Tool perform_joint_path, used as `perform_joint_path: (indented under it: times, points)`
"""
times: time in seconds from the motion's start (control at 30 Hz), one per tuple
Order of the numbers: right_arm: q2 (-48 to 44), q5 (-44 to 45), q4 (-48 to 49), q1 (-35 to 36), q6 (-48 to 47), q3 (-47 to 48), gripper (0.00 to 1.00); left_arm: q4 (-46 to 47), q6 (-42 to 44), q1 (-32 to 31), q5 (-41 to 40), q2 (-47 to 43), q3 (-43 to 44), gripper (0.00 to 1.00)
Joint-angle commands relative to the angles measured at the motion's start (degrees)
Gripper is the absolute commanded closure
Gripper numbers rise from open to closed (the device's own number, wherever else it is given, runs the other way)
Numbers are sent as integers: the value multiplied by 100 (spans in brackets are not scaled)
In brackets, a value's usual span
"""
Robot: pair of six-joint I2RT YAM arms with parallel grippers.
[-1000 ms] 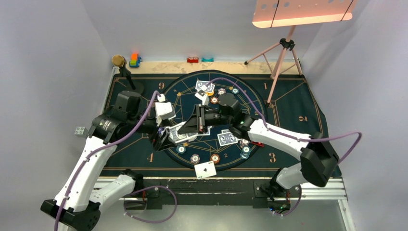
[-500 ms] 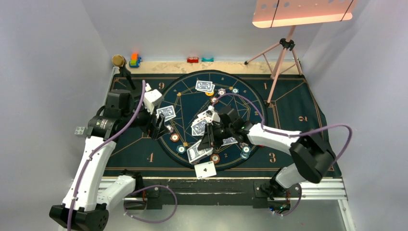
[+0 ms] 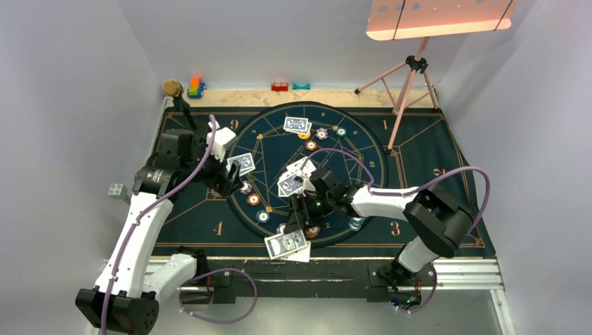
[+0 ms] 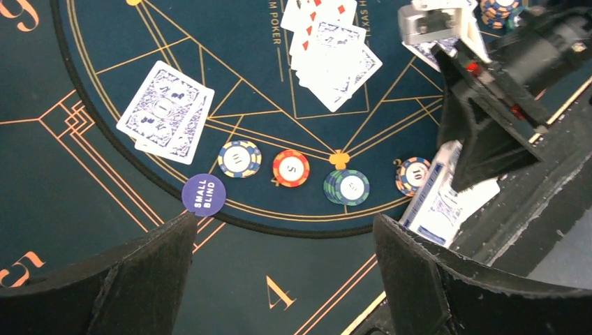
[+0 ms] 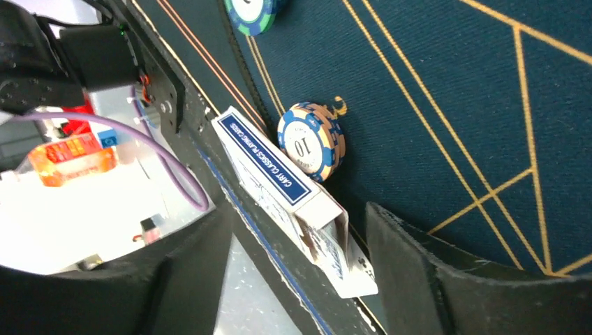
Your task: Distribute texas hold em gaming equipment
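A blue-and-white card box (image 3: 286, 244) lies at the mat's near edge, on top of a face-up card. My right gripper (image 3: 297, 216) stands open just above it; in the right wrist view the box (image 5: 279, 174) sits between the gripper (image 5: 297, 230) fingers with a gap on each side, next to a "10" chip (image 5: 311, 143). My left gripper (image 3: 234, 183) is open and empty over the mat's left part (image 4: 283, 230). Ahead of it lie two face-down cards (image 4: 166, 112), striped chips (image 4: 290, 167), a "small blind" disc (image 4: 204, 195) and a fanned pile of cards (image 4: 331, 52).
A microphone on a stand (image 3: 172, 88) and toy blocks (image 3: 195, 87) sit at the back left, more blocks (image 3: 280, 86) at the back middle. A pink tripod (image 3: 408, 84) stands at the back right. More cards (image 3: 297, 125) and chips (image 3: 356, 223) lie around the circle.
My right gripper carried the card box from the mat's centre to the near edge, laid it on the face-up card and opened. The left arm drew back to the left.
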Motion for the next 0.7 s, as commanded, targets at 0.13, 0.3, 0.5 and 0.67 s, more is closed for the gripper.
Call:
perform_joint_path:
  times: [0.13,0.3,0.5,0.67]
  points:
    - [-1190,802,-1437,36,-447,497,18,671,-288,49,-773,170,-54,0]
    - [-2023,2968,-3063,-312,-917,1763,15,1070,-632,162,-1328,545,-25,0]
    - [-2270,4312,-3568,-2341,-883,2685,12,1833,-934,535,-1616,802,-63,0]
    - [-2308,5468,-1806,-2933,-1789,2033,9,2059,-362,534,-2036,1347,-152,0]
